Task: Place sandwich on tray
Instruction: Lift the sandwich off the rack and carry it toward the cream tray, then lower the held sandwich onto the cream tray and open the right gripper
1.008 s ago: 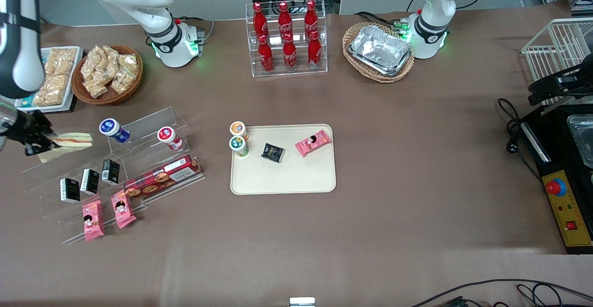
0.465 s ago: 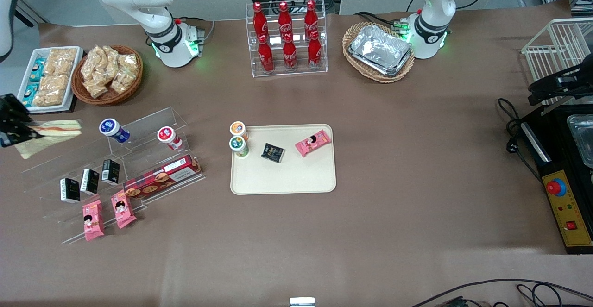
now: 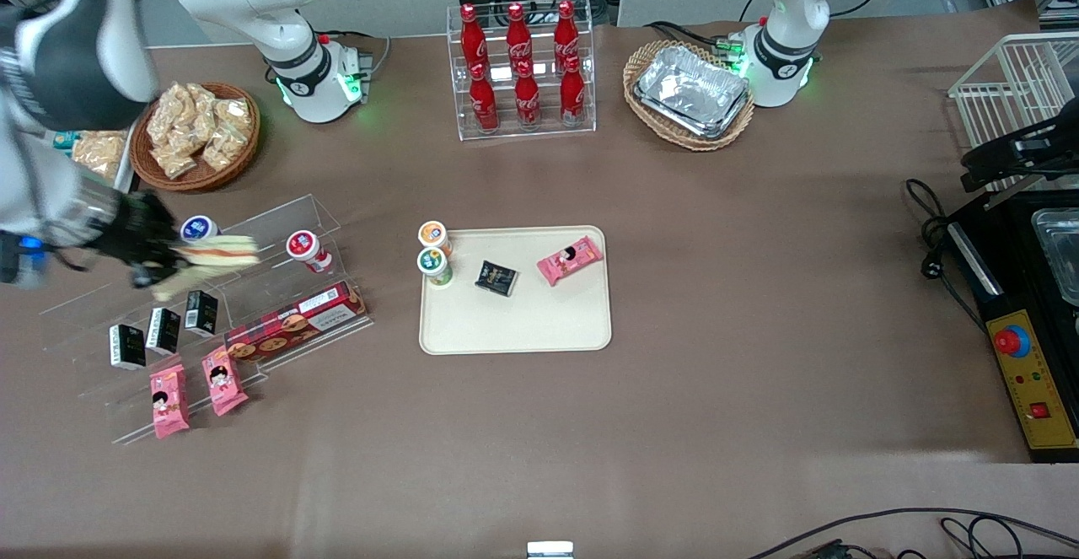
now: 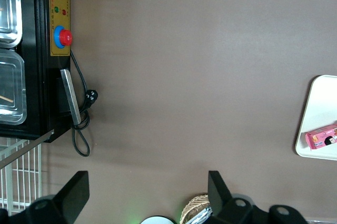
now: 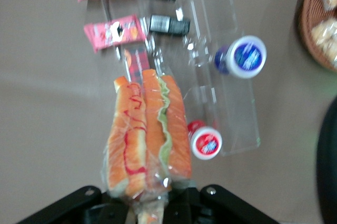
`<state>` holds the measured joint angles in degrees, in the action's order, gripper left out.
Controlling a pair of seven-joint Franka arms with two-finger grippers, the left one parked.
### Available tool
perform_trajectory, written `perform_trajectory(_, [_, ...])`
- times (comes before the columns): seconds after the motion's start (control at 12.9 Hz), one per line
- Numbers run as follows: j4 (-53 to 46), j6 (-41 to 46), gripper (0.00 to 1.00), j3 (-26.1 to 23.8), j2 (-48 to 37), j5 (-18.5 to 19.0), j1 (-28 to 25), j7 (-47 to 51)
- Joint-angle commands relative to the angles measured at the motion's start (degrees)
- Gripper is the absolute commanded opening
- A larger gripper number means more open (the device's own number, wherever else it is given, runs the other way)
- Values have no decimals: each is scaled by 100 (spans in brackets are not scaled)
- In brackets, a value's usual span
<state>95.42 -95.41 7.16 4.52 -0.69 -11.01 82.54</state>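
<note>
The right arm's black gripper (image 3: pixel 156 260) is clamped on one end of the clear-wrapped wedge sandwich (image 3: pixel 215 252) (image 5: pixel 147 129), which sticks out from the fingers above the clear acrylic display stand (image 3: pixel 253 289), well apart from the cream-beige rectangular tray (image 3: pixel 514 323), toward the working arm's end.

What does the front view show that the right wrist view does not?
Only the front view shows the tray, the cola bottles and the foil trays. Only the right wrist view shows the sandwich's orange and green layers close up. Both show the gripper shut on the sandwich above the clear acrylic rack, with the blue-lidded cup and red-lidded cup.
</note>
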Motion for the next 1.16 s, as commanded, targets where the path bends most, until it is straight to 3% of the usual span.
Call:
perform_trajectory(0.0, [-269, -371, 7, 40, 470, -98, -865, 1225])
perform_trajectory(0.39, [-269, -1206, 7, -3, 1216, -150, -1799, 2414])
perform_trajectory(0.54, [-269, -1610, 7, -83, 1568, -483, -2010, 2713])
perform_trajectory(0.78, [-269, -2444, 7, -65, 2069, -529, -2510, 3187])
perform_trajectory(1.09, [-479, -2895, 6, -223, 2710, -660, -2687, 3609])
